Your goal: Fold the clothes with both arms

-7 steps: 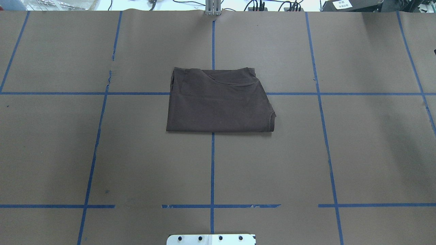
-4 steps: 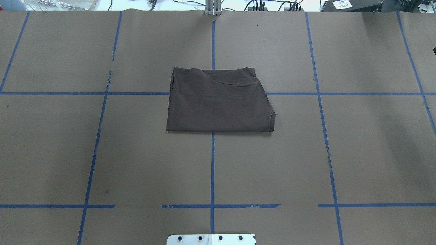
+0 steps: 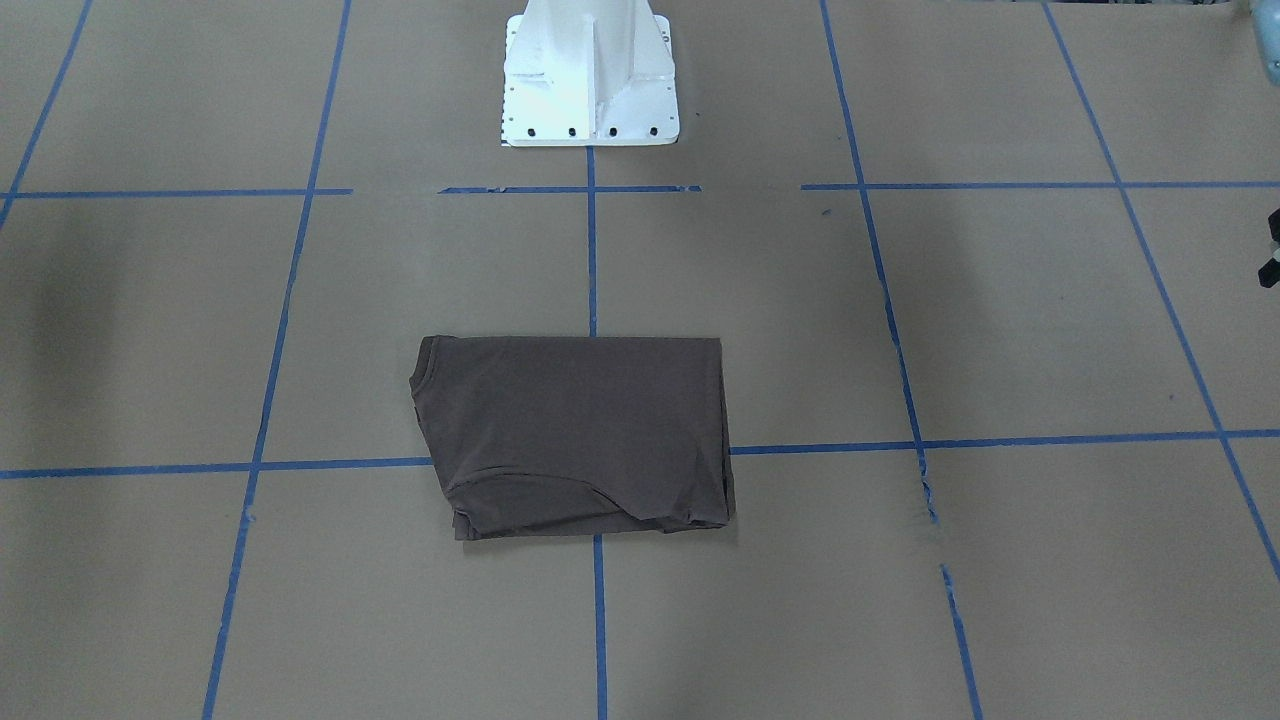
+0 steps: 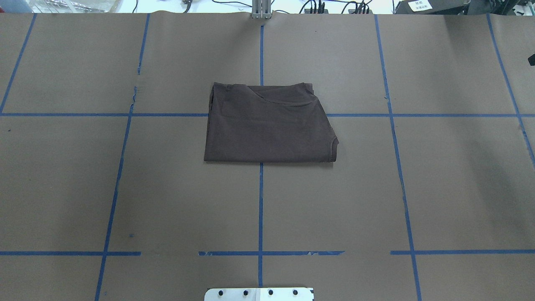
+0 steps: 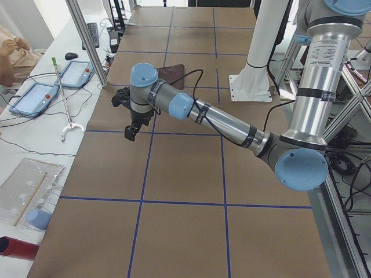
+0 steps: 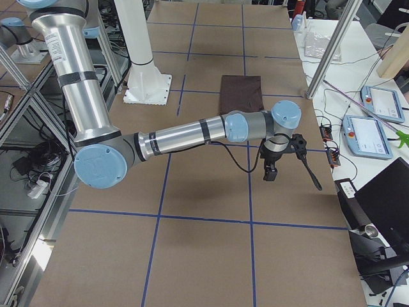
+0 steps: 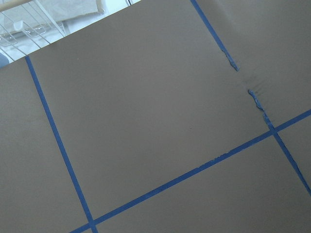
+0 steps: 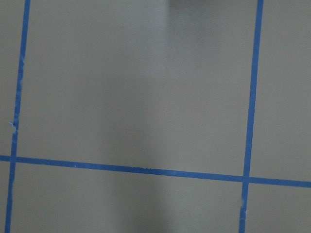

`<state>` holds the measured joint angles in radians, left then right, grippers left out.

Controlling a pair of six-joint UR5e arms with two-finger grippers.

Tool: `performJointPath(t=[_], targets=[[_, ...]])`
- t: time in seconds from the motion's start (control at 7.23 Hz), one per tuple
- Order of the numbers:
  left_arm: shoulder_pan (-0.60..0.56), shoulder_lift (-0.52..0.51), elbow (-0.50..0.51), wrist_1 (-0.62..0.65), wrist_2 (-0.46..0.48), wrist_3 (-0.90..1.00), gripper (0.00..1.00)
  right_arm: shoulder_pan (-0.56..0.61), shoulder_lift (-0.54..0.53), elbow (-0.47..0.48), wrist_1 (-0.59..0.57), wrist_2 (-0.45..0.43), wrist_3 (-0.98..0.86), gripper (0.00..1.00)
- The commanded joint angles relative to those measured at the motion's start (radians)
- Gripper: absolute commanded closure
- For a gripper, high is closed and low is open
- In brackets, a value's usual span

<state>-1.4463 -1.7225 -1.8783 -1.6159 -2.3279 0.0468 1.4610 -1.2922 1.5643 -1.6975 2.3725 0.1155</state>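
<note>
The brown paper-covered table [image 4: 62, 188] is lying under a grid of blue tape lines [image 4: 261, 200]. Over it the left arm [image 5: 226, 124] and the right arm [image 6: 185, 133] are stretching out high toward opposite ends, well apart from each other. At the centre, the dark brown T-shirt [image 4: 267, 129] is sitting as a compact folded rectangle across a tape crossing, touched by nothing. It is lying exactly as it was a second ago. Only a dark sliver at the overhead view's right edge is creeping slightly, probably part of the right arm. This suggests the folding is finished, or nearly so, and the arms are parking clear. The left gripper [image 5: 132, 132] and right gripper [image 6: 270, 173] are hanging over bare paper. Neither is holding anything, and their fingers are spread wide open.
</note>
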Motion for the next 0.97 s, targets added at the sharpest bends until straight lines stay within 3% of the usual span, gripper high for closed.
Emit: performJointPath(t=[0.0,0.14,0.28,0.55,0.69,0.83], targets=[[0.000,0.076,-0.165,-0.001,0.002,-0.022,0.01,-0.010,-0.007,-0.010,0.001,0.005,-0.007,0.00],[-0.002,0.154,-0.289,0.008,0.002,-0.024,0.01,-0.005,-0.001,0.008,0.001,0.005,-0.002,0.00],[-0.005,0.197,-0.344,0.005,0.007,-0.019,0.01,-0.005,-0.010,0.020,0.002,0.004,-0.011,0.00],[-0.008,0.218,-0.316,0.007,0.009,-0.021,0.01,0.004,-0.012,0.052,-0.007,-0.005,-0.014,0.00],[-0.008,0.275,-0.321,0.001,0.009,-0.018,0.01,0.002,-0.010,0.083,-0.004,0.002,-0.014,0.00],[-0.008,0.285,-0.306,0.004,0.010,-0.021,0.01,0.002,-0.045,0.150,-0.019,-0.002,-0.014,0.00]])
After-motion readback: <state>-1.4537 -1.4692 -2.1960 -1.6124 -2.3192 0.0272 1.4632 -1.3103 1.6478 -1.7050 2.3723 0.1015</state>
